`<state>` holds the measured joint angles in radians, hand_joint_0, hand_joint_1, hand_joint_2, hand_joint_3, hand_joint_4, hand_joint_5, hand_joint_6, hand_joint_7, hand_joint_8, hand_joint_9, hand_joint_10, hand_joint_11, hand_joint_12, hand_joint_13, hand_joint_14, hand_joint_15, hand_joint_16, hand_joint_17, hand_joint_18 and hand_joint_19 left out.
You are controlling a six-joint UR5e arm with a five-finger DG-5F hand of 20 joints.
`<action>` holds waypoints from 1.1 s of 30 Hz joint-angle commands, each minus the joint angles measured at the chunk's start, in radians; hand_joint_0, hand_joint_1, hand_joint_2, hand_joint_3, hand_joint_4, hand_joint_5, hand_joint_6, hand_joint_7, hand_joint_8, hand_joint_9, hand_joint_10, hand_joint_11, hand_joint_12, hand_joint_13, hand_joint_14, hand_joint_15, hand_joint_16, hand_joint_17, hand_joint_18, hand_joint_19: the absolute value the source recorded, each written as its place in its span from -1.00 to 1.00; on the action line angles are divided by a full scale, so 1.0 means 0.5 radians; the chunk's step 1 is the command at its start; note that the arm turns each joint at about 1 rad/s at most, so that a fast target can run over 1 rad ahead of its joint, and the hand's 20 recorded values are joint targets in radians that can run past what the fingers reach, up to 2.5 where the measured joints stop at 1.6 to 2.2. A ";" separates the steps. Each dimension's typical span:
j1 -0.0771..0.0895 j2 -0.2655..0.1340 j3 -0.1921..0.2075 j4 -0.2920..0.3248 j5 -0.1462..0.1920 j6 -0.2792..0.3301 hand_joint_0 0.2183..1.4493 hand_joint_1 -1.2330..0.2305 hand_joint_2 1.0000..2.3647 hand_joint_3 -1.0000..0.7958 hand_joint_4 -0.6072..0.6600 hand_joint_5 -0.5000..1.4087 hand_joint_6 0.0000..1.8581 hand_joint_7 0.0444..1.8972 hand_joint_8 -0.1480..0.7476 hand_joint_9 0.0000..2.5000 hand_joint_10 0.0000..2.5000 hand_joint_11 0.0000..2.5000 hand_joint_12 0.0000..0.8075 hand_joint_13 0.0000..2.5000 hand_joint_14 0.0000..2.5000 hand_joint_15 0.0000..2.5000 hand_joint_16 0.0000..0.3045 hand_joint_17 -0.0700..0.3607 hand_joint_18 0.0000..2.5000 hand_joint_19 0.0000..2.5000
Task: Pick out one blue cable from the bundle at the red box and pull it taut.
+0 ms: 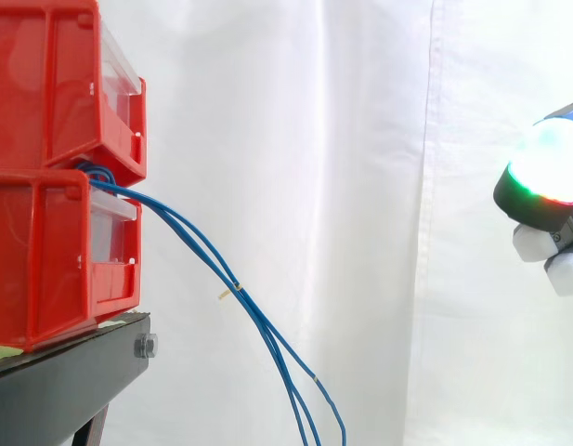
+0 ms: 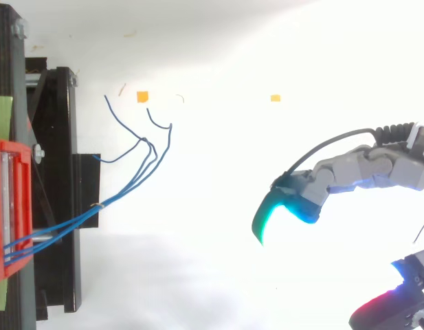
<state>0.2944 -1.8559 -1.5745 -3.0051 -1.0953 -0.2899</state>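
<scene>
two stacked red boxes (image 1: pixel 45 251) sit on a black stand (image 1: pixel 72 381) at the left edge of the frame, and from the gap between them we see a bundle of blue cables (image 1: pixel 241 292) droop toward the lower middle, hanging slack before the white curtain (image 1: pixel 379 186). at the far right the robot hand (image 2: pixel 356 172) hovers well apart from the cables, its fingers spread wide and holding nothing, one fingertip (image 2: pixel 270 216) glowing cyan-green.
</scene>
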 commanded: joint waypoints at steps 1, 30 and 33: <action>0.000 0.000 0.001 0.000 0.000 0.000 -0.40 -0.10 -1.00 -0.40 0.45 -0.64 -0.46 -0.18 -0.01 -0.52 -1.00 -1.00 -0.03 -0.62 -0.99 -0.83 -0.63 -0.08 -0.62 -0.56; 0.012 -0.062 0.001 0.175 0.055 -0.083 -0.39 -0.10 -1.00 -0.40 0.46 -0.64 -0.46 -0.18 0.00 -0.50 -1.00 -1.00 0.04 -0.58 -0.99 -0.81 -0.61 -0.06 -0.59 -0.57; 0.025 -0.095 -0.002 0.322 0.083 -0.101 -0.39 -0.10 -0.99 -0.40 0.47 -0.63 -0.46 -0.18 0.01 -0.49 -1.00 -0.99 0.04 -0.57 -0.99 -0.81 -0.61 -0.06 -0.59 -0.56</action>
<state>0.3015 -1.8851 -1.5749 -2.9336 -1.0676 -0.3255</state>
